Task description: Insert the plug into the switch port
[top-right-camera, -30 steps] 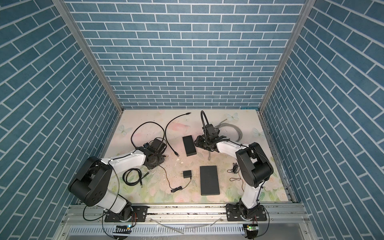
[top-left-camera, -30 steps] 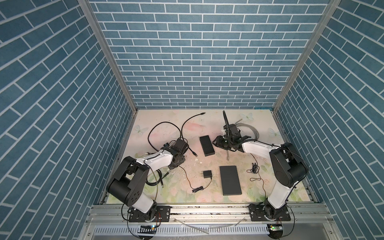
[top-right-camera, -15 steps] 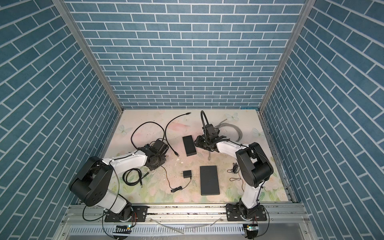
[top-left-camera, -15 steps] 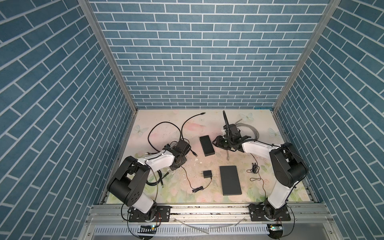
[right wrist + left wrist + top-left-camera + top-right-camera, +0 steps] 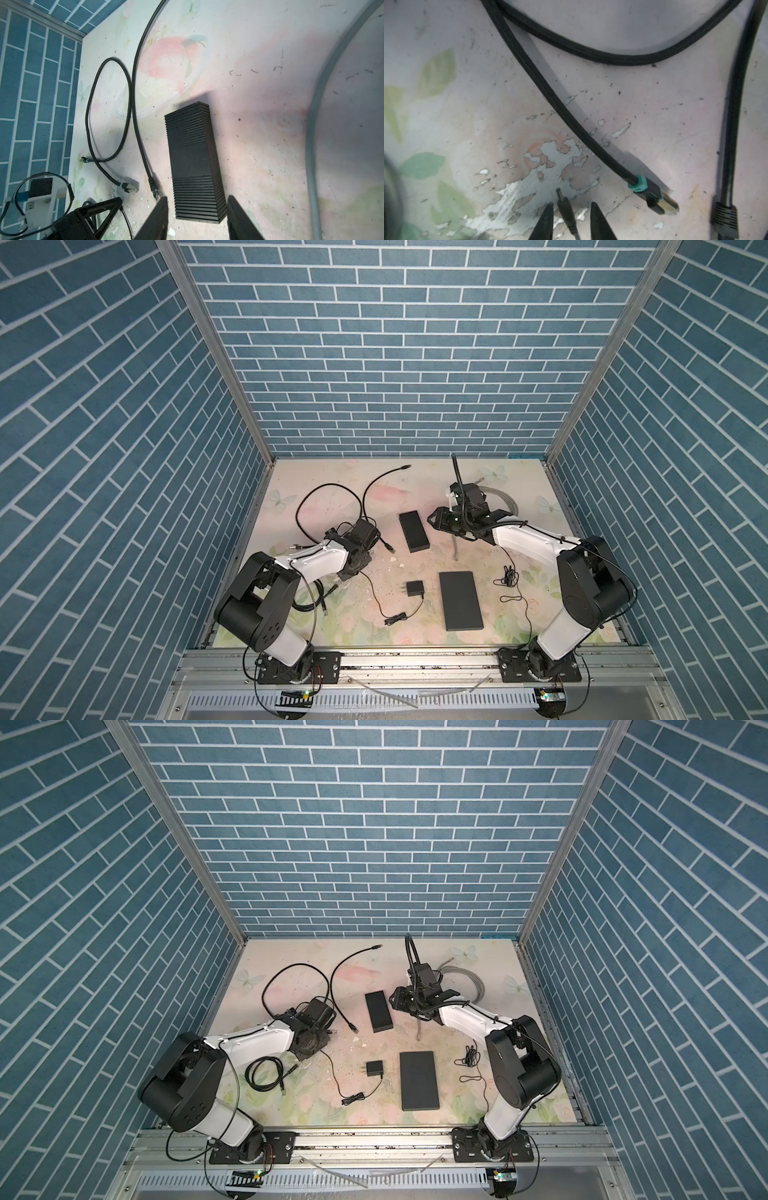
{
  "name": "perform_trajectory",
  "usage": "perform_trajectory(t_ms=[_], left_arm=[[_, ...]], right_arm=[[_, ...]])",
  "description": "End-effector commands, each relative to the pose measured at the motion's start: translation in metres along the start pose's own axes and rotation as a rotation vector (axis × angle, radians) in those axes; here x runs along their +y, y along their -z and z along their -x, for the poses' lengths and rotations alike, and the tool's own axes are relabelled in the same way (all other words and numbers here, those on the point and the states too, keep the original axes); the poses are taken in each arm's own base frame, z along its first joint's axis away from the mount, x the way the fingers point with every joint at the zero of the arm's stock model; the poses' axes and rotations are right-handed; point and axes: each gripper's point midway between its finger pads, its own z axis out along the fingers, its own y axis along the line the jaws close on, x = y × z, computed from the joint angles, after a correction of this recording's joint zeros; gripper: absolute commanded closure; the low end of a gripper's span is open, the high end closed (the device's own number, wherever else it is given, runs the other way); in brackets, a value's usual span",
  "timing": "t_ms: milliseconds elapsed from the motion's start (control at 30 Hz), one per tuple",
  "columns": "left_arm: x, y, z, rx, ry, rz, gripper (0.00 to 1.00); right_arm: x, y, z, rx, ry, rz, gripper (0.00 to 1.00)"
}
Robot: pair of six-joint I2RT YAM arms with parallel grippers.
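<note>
I see my left gripper (image 5: 571, 205) released, jaws either side of the plug (image 5: 564, 204), not touching it. My right gripper (image 5: 197, 197) hangs released astride the switch (image 5: 193, 158).

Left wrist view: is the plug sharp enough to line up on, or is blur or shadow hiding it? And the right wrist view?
Left wrist view: the plug is in focus, the frame's edges smear, and the black cable throws a grey shadow. Right wrist view: the switch is crisp, and the grey cable is out of focus.
</note>
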Motion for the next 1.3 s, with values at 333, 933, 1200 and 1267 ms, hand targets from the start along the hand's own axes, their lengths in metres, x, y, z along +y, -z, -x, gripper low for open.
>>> perform_trajectory(t_ms=[333, 933, 1200, 1267], left_arm=[[0.019, -0.016, -0.010, 0.034, -0.014, 0.064, 0.90], [-0.055, 0.060, 0.021, 0.008, -0.006, -0.211, 1.00], [-0.060, 0.069, 0.027, -0.015, -0.018, -0.234, 1.00], [-0.063, 0.070, 0.027, -0.013, -0.019, -0.245, 1.00]], right_arm=[[0.034, 0.009, -0.006, 0.005, 0.134, 0.107, 0.53], [0.153, -0.019, -0.105, 0.029, 0.546, 0.570, 0.60], [0.156, -0.037, -0.113, 0.010, 0.458, 0.628, 0.64], [0.158, -0.040, -0.115, 0.015, 0.456, 0.631, 0.65]])
